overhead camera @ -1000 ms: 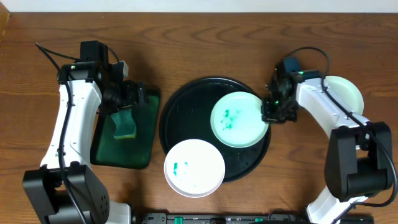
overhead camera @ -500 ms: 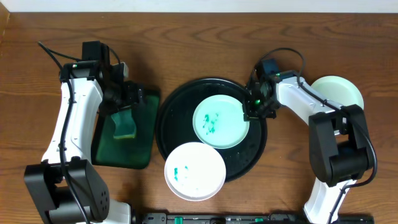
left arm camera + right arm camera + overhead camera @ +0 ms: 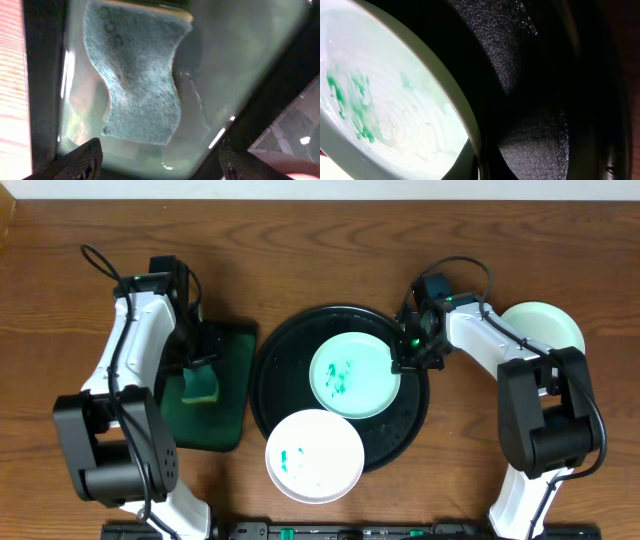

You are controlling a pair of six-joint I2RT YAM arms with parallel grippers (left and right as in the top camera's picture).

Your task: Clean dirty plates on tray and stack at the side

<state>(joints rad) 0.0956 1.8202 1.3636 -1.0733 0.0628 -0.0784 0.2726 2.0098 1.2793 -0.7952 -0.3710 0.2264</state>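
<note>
At frame left, the left hand (image 3: 203, 345) hangs over the green tray (image 3: 235, 395), fingers (image 3: 82, 157) spread either side of the sponge (image 3: 137, 80). The sponge lies directly beneath, its long axis running top to bottom of the overhead frame. At centre, on the black tray (image 3: 275, 380), the smeared plate (image 3: 350, 375) is pinched at its right rim by the right hand (image 3: 408, 352). A second speckled plate (image 3: 313, 455) overhangs the tray's lower edge, and a plain plate (image 3: 545, 328) rests on the bench (image 3: 320, 240) far right. The left hand, nearer the sponge, likely needs only to drop and close.
</note>
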